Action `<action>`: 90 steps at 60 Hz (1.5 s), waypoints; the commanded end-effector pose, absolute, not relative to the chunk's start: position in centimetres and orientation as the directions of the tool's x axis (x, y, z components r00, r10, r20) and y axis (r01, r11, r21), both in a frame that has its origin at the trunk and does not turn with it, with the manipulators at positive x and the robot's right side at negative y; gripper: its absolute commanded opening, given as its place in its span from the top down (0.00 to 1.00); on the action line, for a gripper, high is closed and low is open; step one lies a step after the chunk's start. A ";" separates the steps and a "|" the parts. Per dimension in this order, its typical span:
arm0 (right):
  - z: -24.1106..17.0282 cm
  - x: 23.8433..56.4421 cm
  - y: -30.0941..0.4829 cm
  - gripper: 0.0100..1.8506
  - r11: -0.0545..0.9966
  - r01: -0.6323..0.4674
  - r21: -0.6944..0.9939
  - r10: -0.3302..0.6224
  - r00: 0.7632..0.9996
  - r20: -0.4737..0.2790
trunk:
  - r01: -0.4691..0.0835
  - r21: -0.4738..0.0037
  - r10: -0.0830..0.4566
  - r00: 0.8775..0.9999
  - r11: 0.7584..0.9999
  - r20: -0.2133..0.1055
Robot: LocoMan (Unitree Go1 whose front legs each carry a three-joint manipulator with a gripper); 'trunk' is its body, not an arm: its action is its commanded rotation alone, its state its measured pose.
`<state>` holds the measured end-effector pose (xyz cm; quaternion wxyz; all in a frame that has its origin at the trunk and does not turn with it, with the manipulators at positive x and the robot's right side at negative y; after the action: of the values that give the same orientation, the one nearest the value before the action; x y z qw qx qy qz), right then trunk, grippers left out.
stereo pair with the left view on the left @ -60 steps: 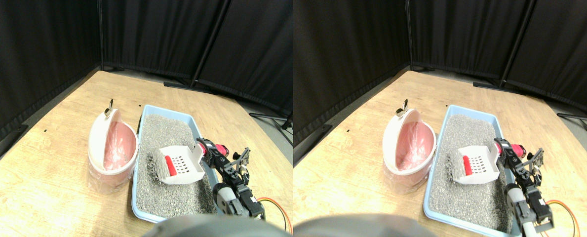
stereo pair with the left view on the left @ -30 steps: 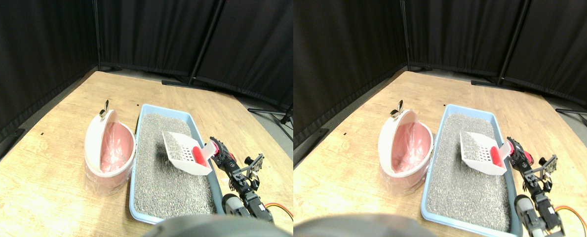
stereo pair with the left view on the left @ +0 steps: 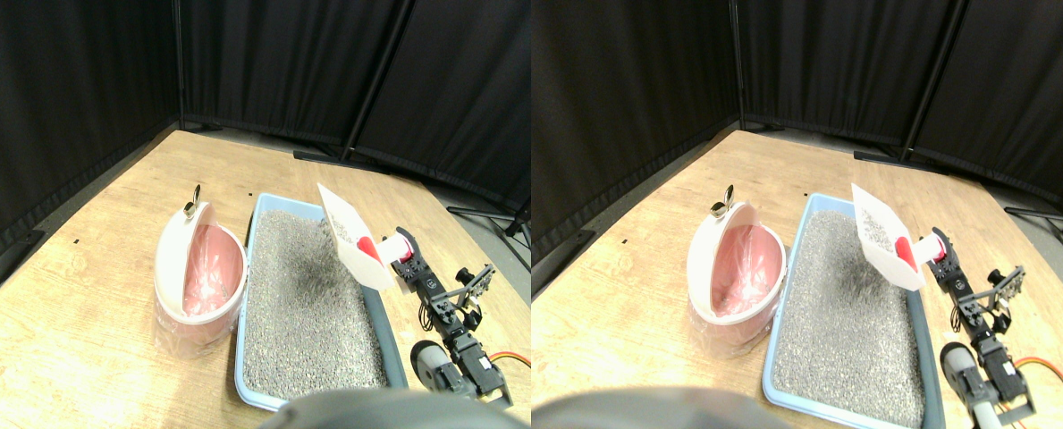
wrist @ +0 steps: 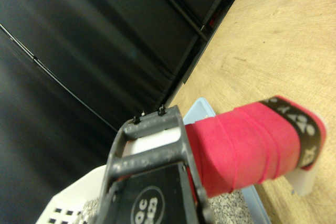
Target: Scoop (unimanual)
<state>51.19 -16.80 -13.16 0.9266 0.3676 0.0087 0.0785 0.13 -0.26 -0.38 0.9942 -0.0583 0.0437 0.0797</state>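
Black curtains ring the wooden floor (stereo pair with the left view on the left: pixel 93 340). Right gripper (stereo pair with the left view on the left: pixel 403 257) pinches the scoop (stereo pair with the left view on the left: pixel 352 243) by its red-wrapped handle (wrist: pixel 247 145), holding it tilted above the blue litter tray (stereo pair with the left view on the left: pixel 249 375), a red piece inside. Pink bin (stereo pair with the left view on the left: pixel 198 277) stands just beside.

Lab: black curtains (stereo pair with the left view on the left: pixel 272 63), wooden floor (stereo pair with the left view on the left: pixel 75 295)

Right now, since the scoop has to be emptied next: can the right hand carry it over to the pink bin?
Probably yes. The scoop is lifted above the litter tray, and the pink bin stands open just beside the tray, with nothing between.
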 end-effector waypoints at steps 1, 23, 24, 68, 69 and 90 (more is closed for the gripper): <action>-11.9 51.4 -16.0 0.98 0.677 -0.203 0.708 0.153 0.979 0.134 | -0.169 -0.124 0.160 0.984 0.978 -0.079; -12.3 51.6 -14.5 0.98 0.582 -0.222 0.782 0.177 0.974 0.145 | -0.176 -0.129 0.166 0.983 0.976 -0.081; -12.3 51.6 -14.5 0.98 0.585 -0.221 0.780 0.177 0.974 0.143 | -0.178 -0.131 0.168 0.982 0.975 -0.081; -11.6 51.7 -13.7 0.98 0.673 -0.252 0.695 0.220 0.966 0.138 | -0.202 -0.138 0.191 0.978 0.970 -0.083; -11.5 51.7 -13.6 0.98 0.685 -0.260 0.681 0.225 0.964 0.142 | -0.202 -0.138 0.191 0.978 0.970 -0.083; -10.0 52.4 -13.6 0.98 0.803 -0.305 0.513 0.261 0.952 0.158 | -0.212 -0.138 0.202 0.976 0.967 -0.081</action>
<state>52.29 -13.88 -11.24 0.9557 0.2670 -0.0026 0.1243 0.13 -0.05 -0.32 0.9919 -0.0718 0.0383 0.0973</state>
